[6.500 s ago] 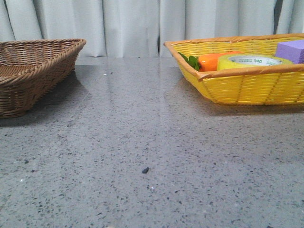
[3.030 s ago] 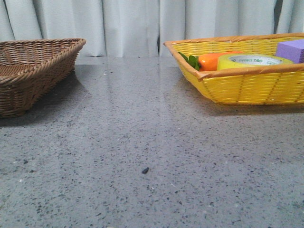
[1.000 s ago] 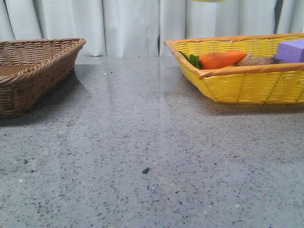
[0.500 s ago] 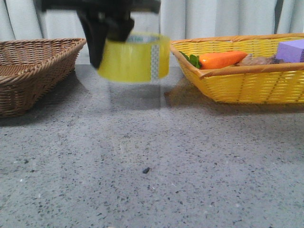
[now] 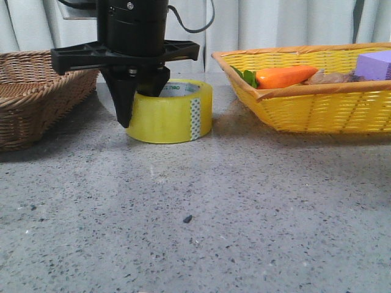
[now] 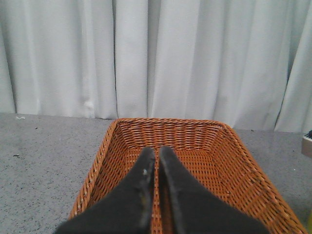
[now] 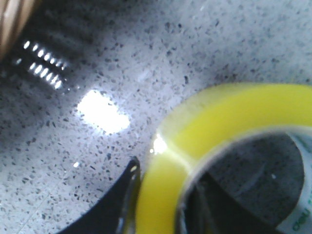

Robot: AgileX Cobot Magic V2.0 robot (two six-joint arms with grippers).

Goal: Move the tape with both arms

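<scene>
Change since earlier: the tape point(image 5: 171, 113) has been carried out of the yellow basket point(image 5: 317, 107) and brought down onto the table point(image 5: 244, 201); half a second ago it was held clear above the surface.

Table: grey speckled stone, on which the tape's lower edge now appears to rest, between the two baskets.

Brown basket point(image 6: 185, 146): wicker, seen below the left wrist; the tape is being set down outside it.

Yellow basket: an orange carrot point(image 5: 286, 76) and a purple block point(image 5: 374, 64) are left inside it.

Right gripper point(image 5: 142, 97): opening across the wall of the roll, one finger outside and one inside the core, as the right wrist view shows.

Left gripper point(image 6: 157, 168): fingers pressed together, nothing held, poised over the brown basket.

Tape position: upright on its flat side, near the brown basket, well apart from the carrot.

Risk: if the roll is released while tilted or not fully seated, it could be tipped onto its edge and rolled away; if the left fingers are not opened before approach, the roll could be pushed aside rather than gripped.

Writing: green print on the white core, partly hidden; a few letters are visible but cannot be read with confidence.
</scene>
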